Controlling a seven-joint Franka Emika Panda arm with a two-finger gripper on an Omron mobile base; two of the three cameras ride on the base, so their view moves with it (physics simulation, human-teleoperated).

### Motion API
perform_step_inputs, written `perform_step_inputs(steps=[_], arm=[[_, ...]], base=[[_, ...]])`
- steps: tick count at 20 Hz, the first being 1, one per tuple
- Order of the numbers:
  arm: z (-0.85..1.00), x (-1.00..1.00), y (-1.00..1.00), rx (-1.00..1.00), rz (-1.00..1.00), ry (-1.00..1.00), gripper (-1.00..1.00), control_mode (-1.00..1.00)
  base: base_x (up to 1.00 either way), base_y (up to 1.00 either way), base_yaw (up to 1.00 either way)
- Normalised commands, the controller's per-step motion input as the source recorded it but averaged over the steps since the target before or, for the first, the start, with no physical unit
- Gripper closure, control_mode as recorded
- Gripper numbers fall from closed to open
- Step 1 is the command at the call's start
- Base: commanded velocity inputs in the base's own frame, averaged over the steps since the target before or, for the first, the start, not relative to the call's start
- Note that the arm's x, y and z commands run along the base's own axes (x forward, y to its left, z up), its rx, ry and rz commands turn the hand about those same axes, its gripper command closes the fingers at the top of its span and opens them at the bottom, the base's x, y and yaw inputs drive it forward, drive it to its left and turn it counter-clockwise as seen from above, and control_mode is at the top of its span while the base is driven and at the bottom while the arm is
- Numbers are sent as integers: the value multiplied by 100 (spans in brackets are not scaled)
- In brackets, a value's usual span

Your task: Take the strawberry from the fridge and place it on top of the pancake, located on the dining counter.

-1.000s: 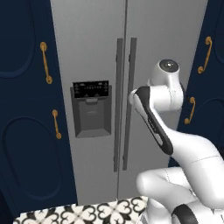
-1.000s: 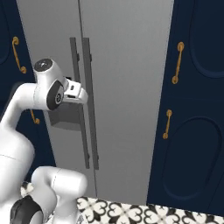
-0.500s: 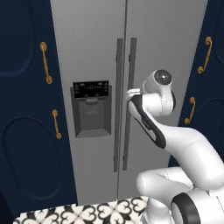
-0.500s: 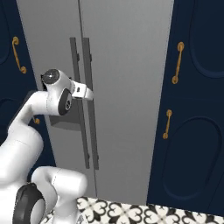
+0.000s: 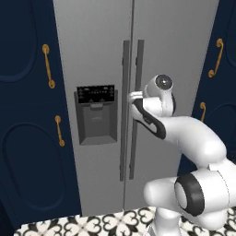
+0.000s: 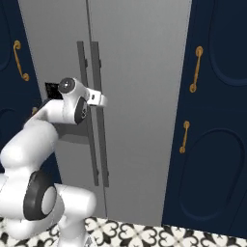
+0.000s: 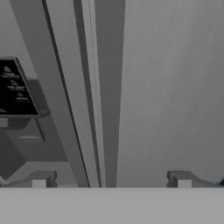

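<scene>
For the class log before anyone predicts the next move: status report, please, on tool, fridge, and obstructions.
Tool open, empty, close to the handles. Fridge doors both shut. Strawberry behind them, unseen. Closed doors are the block.

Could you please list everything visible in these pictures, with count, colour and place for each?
fridge: one, light grey, two closed doors, centre of both base views.
fridge handles: two, long grey vertical bars, side by side at the door seam.
dispenser panel: one, dark, on the fridge's left door.
cabinets: navy, on both sides of the fridge.
cabinet handles: gold, four in the left base view, two on each side.
floor: black-and-white patterned tiles, below the fridge.
arm: one, white with dark joints, reaching toward the fridge handles.
pincer: one, open, close in front of the handles, holding nothing.
</scene>
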Motion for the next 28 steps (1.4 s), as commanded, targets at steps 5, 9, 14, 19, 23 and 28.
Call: perform_step_inputs(steps=[5,9,14,19,23,28], arm=[[0,71,0,0,0,0,-100,-100],[-12,83,0,0,0,0,-100,-100],[-19,86,0,0,0,0,-100,-100],[-20,90,0,0,0,0,-100,-100],[-61,66,0,0,-3,-12,100,-100],[-13,55,-56,6,-13,26,100,-100]], base=[[0,0,0],[0,0,0],[0,0,0],[0,0,0],[0,0,0],[0,0,0]])
